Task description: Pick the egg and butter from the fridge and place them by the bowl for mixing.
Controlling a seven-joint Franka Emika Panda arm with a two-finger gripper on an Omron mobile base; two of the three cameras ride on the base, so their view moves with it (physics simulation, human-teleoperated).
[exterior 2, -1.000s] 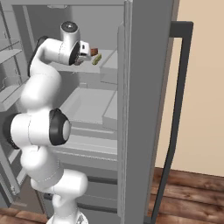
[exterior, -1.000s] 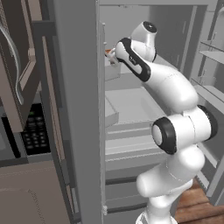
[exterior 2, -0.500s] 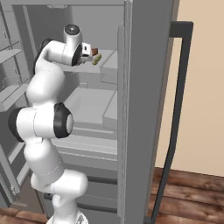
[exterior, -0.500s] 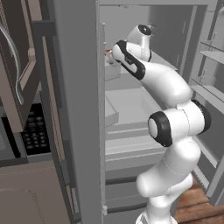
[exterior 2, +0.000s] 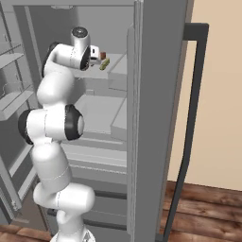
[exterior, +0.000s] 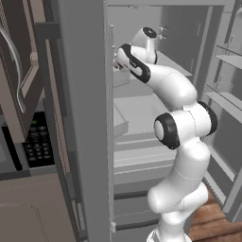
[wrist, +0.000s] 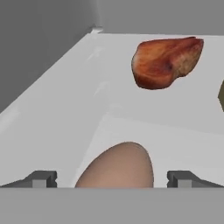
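The fridge (exterior 2: 156,94) stands open, and my arm reaches onto its upper shelf (wrist: 65,100). In the hand view the egg (wrist: 118,166), pale pinkish-beige, lies on that shelf right in front of the hand. My gripper (wrist: 111,178) is open, with a fingertip (wrist: 41,178) well clear of the egg on each side. The butter (exterior 2: 104,63) is a small yellow-green stick just beyond the gripper (exterior 2: 97,53), and a sliver of the butter (wrist: 221,96) shows at the hand view's right edge. The gripper (exterior: 116,61) sits behind the fridge's side wall. The bowl is out of view.
A red-orange lump (wrist: 166,61) lies farther back on the shelf, beside the butter. Grey shelves and drawers (exterior 2: 101,118) sit below the arm, door racks (exterior: 222,94) to one side. A dark microwave (exterior: 35,142) is left of the fridge.
The arm has stretched farther in along the upper shelf, bringing the hand closer to the egg. The jaws have stayed open.
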